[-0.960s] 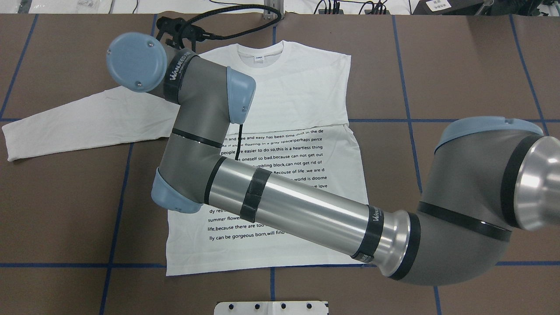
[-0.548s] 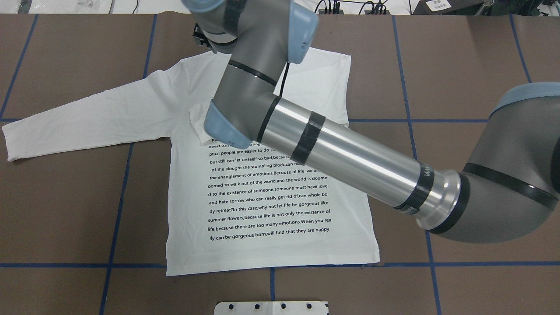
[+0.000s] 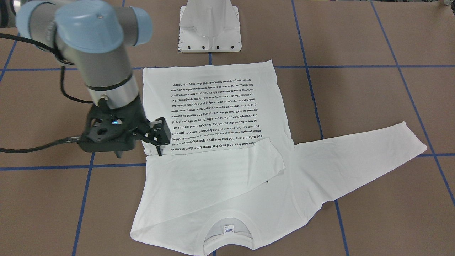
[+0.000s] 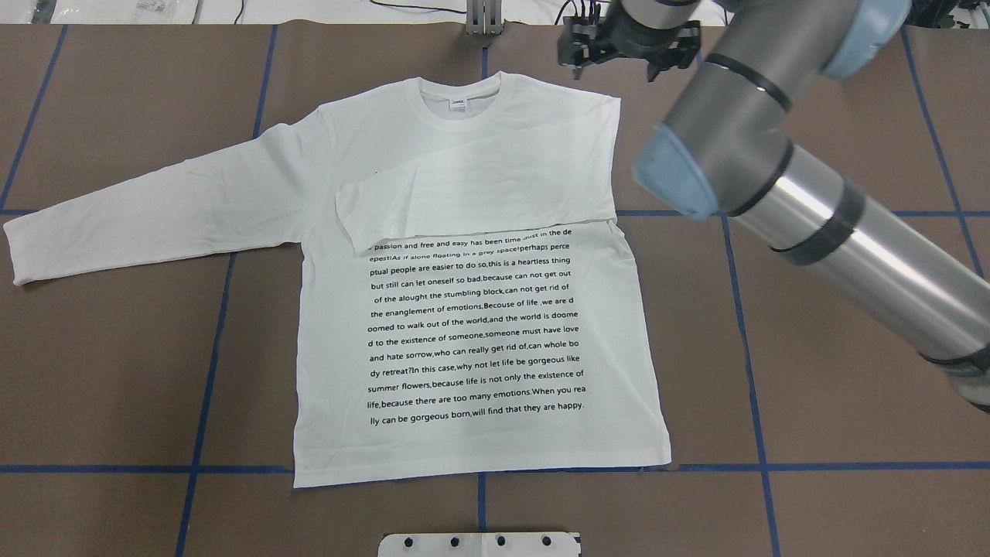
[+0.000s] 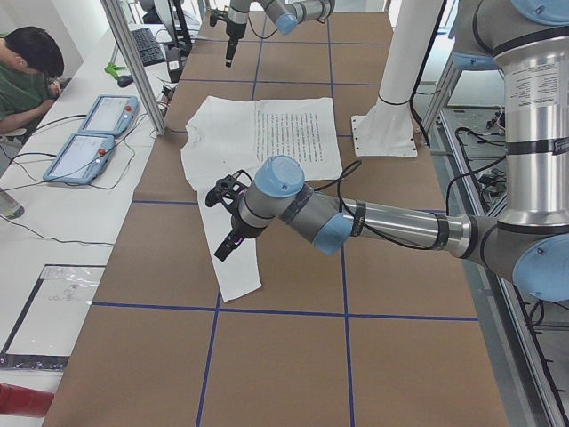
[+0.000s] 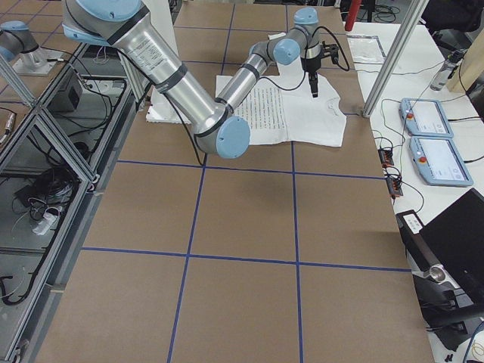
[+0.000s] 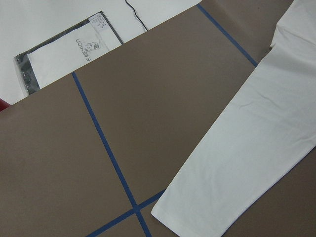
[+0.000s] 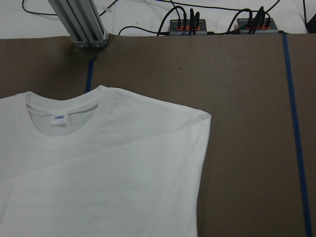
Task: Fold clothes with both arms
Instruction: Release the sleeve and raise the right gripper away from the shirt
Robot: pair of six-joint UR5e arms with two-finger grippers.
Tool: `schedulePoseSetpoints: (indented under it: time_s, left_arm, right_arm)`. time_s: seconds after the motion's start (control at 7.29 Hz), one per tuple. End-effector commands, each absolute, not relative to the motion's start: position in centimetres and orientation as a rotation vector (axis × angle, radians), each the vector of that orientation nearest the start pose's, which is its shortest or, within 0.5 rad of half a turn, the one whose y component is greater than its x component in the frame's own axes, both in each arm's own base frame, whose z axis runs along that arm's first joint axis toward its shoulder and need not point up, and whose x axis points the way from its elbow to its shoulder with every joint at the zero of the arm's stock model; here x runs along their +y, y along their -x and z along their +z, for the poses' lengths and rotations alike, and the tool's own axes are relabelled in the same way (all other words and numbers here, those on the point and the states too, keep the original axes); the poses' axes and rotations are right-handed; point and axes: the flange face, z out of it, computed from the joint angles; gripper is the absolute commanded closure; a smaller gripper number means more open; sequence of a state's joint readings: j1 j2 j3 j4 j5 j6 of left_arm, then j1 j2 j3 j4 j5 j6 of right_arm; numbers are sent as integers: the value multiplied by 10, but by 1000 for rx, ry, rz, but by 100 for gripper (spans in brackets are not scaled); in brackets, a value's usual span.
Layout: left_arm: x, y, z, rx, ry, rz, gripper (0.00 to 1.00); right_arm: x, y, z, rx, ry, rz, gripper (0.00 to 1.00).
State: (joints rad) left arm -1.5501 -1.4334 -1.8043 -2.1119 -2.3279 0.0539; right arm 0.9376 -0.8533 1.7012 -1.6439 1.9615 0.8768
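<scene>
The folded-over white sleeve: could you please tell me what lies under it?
The sleeve lies on the white long-sleeved cotton T-shirt's chest. Black text lines show below its edge; the top ones are partly covered, anything higher is hidden.

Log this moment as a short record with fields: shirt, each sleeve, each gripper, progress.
shirt: white long-sleeved shirt, flat on the brown table, printed text up, collar away from the robot
right sleeve: folded across the chest
left sleeve: stretched out flat on the robot's left
right gripper: raised beside the shirt's folded shoulder, looks open, holding nothing
left gripper: over the left sleeve; open or shut cannot be told
progress: one sleeve folded in, body not yet folded
</scene>
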Motion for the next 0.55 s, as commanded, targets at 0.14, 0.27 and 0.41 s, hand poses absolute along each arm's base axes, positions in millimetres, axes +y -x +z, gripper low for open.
schedulePoseSetpoints:
  time_s: [0.14,0.27,0.41]
  left_arm:
    - [-456,-15,625,810,-625,344,0]
    - [-446,-39,659,836,-635,365,0]
    - [-441,-61,673,829,-632,375,0]
  right_arm:
    - [-544,196,303,-750,-331,-132,0]
    - [-530,177,324,-730,-327,-141,0]
    - [-521,162,339,-712,-329,-160,0]
